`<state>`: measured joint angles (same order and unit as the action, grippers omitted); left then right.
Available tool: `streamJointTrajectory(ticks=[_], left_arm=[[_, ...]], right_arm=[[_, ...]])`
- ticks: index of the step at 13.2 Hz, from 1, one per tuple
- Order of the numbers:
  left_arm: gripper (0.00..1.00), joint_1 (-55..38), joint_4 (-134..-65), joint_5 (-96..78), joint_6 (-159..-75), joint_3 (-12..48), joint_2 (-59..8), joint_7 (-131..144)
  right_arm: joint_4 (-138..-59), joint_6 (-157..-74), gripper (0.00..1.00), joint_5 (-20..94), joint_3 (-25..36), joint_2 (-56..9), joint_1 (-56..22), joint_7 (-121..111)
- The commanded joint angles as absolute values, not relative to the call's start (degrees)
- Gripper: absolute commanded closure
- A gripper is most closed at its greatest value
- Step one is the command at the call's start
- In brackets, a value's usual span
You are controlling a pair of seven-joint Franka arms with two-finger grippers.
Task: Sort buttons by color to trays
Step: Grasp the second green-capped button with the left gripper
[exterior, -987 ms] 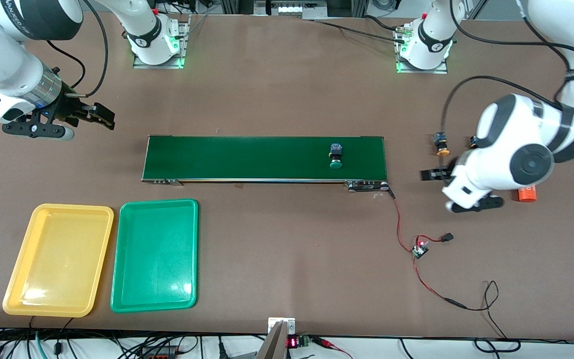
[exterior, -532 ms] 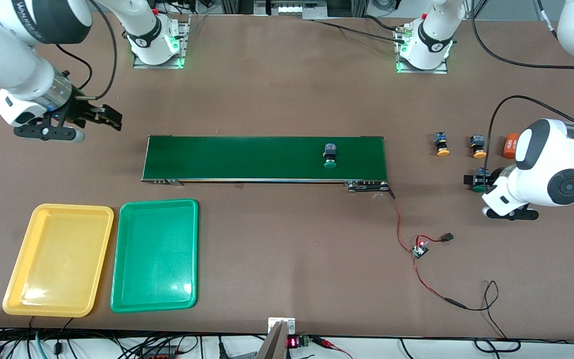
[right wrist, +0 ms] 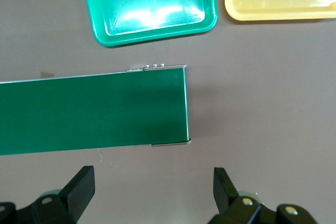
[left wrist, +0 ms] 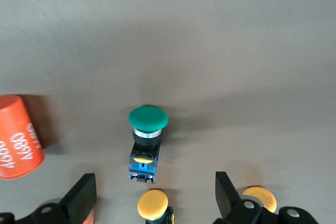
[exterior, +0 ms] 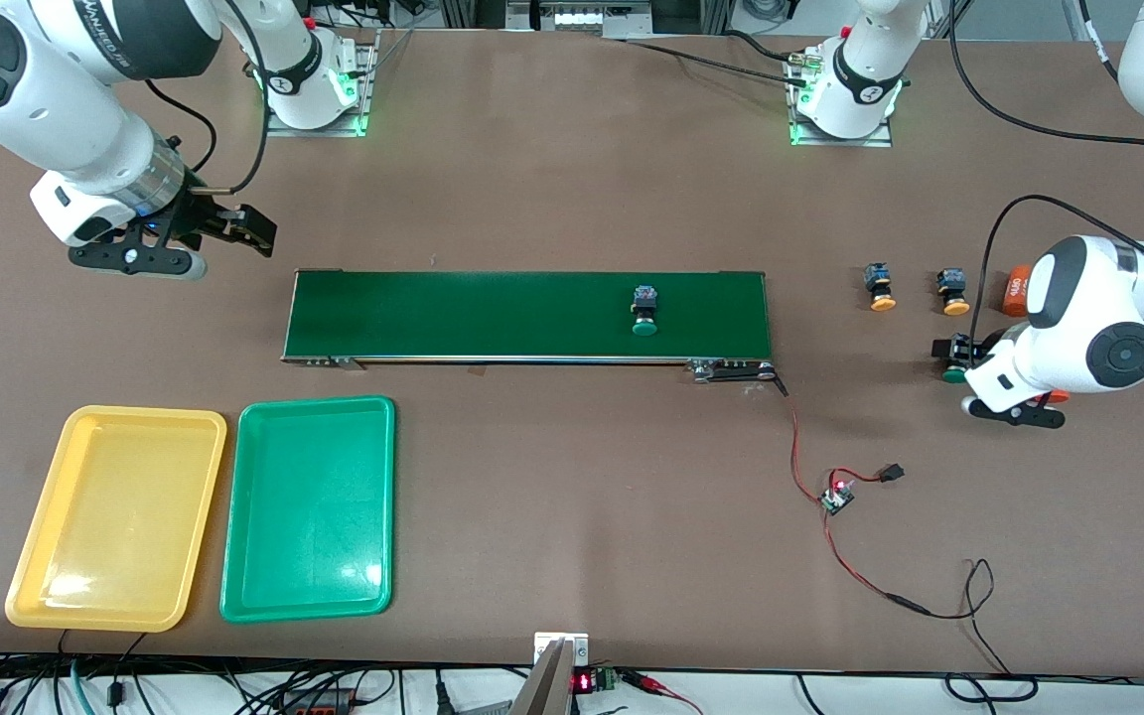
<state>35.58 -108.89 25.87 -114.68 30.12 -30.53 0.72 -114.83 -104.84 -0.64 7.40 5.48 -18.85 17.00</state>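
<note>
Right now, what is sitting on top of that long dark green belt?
One small green-capped push-button switch lies on the long dark green conveyor belt, toward the left arm's end. Nothing covers the belt's surface.

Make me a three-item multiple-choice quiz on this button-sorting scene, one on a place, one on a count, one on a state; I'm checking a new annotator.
1. Where does the green button that lies away from the arms sit?
A. on the conveyor belt
B. in the green tray
C. in the yellow tray

2. How many orange-yellow buttons lie on the bare table?
A. none
B. two
C. four

3. How does the left gripper stand?
A. shut on a green button
B. open over a green button
C. open over the yellow tray

Key:
1 A: it rests on the belt's dark green surface, both trays holding nothing.
2 B: one orange-yellow button and a second orange-yellow button lie side by side toward the left arm's end.
3 B: its fingers stand apart over the second green button, not touching it.
</note>
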Motion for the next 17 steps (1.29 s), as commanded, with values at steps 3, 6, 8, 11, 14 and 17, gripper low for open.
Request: streamJointTrajectory(ticks=[3,6,8,11,14,17], left_arm=[[0.00,41.0,-117.3,32.3,-126.7,31.2,-29.3,-1.4],[0.15,41.6,-120.9,32.6,-133.3,31.0,-29.6,-1.4],[0.58,42.0,-121.0,32.6,-133.2,31.1,-29.7,-1.4],[0.85,42.1,-120.8,32.5,-132.5,31.2,-29.8,-5.1],[0.85,41.9,-119.5,32.5,-130.4,31.7,-29.3,-5.1],[0.85,42.0,-113.1,31.9,-119.0,39.1,-28.8,-5.1]], right_arm=[[-115.2,-104.8,0.00,-0.8,7.6,6.9,-15.9,11.5],[-118.4,-109.8,0.00,-0.8,7.6,6.9,-15.8,11.6],[-122.2,-114.9,0.00,-0.5,6.9,8.4,-15.8,12.7],[-123.8,-115.5,0.00,-0.4,3.5,9.1,-16.1,19.8],[-124.4,-119.2,0.00,-0.3,-2.4,7.1,-16.7,26.5],[-124.3,-125.2,0.00,-0.2,-6.0,3.2,-19.9,37.9]])
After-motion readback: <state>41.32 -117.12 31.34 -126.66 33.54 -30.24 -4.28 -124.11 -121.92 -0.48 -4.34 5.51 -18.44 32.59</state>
